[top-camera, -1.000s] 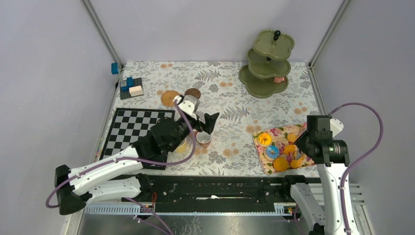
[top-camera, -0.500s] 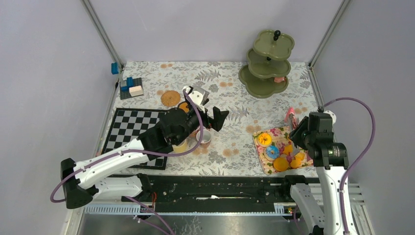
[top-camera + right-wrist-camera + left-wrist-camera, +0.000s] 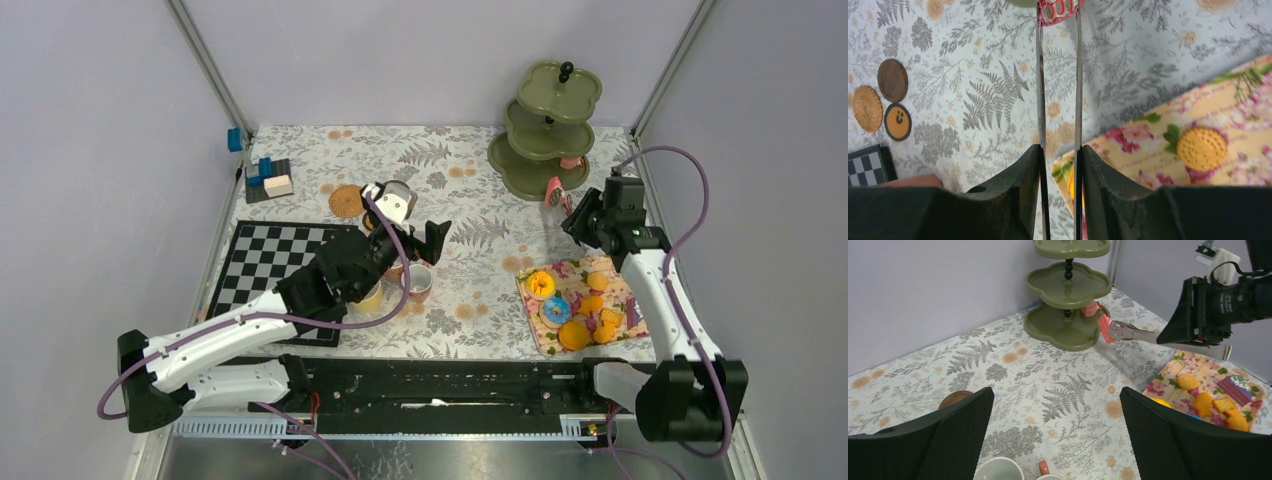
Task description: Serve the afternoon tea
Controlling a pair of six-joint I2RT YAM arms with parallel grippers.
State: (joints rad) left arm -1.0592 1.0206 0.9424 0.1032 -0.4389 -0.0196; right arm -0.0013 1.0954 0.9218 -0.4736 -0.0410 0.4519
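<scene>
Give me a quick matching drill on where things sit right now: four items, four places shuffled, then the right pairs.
Items
1. red-and-white treat
2. round yellow cookie
3. pale pink cake
4. woven coaster

Places
A. on the bottom tier of the green stand
B. flat on the floral cloth
C. on the flowered tray
D. pinched at the tip of the tongs

Pairs: 1-D, 2-C, 3-A, 4-B
</scene>
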